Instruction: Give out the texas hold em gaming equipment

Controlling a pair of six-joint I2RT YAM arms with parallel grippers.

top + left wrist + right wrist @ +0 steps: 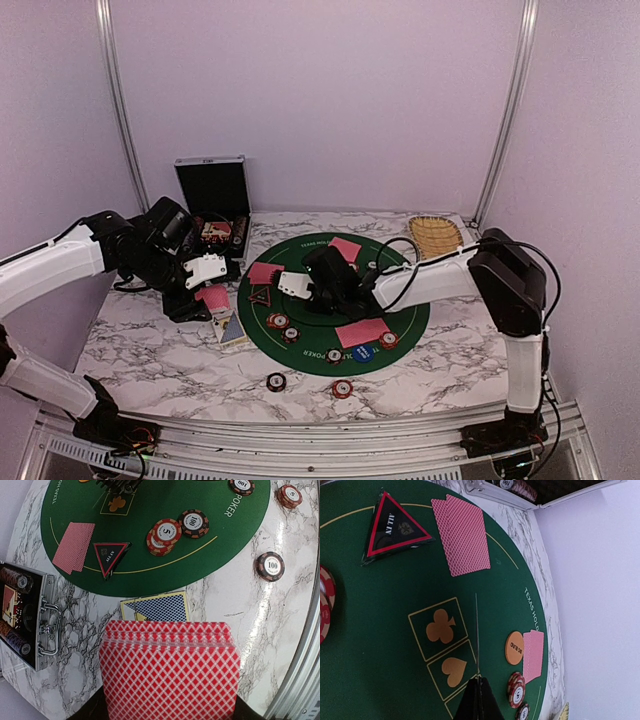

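Your left gripper (206, 283) is clamped on a deck of pink-red diamond-backed playing cards (170, 675). It holds them over the white marble-patterned table (220, 615), just beside the left edge of the round green felt mat (150, 572). The right gripper (478, 685) hangs over the middle of the mat with its jaws pressed together on a single card, seen edge-on. Treat the deck as light, thin and slick. Its top edges show staggered in the left wrist view, so I judge the cards will slide over one another if the squeeze slackens, and they will bow rather than resist. Take single cards off the top by a short edge, not from the middle. Some pink-backed dealt cards (462, 532) lie flat on the felt near the black red-rimmed triangular marker (395, 527). Others (533, 655) lie just beside the orange disc button (514, 648). Flat cards give the fingers little to catch. The round red-and-white poker chips (165, 534) are stiff and small, so pinch them across the rim.
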